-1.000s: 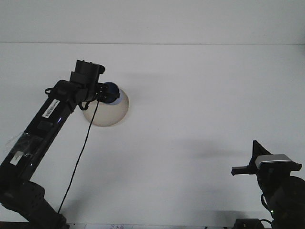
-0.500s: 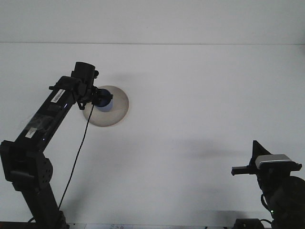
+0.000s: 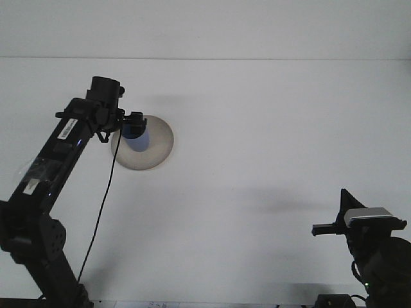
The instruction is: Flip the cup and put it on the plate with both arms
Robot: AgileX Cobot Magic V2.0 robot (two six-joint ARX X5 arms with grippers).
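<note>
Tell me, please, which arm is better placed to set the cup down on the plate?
Left. Its gripper is at the blue cup, directly over the plate; the right gripper sits far away at the table's near right corner.

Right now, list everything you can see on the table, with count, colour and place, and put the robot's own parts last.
small blue cup: one, blue, over the plate's left part, at the left gripper's fingers
round beige plate: one, beige, far left of the table
white table: one, white, fills the view
left gripper: one, black, over the plate, closed on the cup
black cable: one, hangs from the left arm
right gripper: one, black and grey, near right corner
</note>
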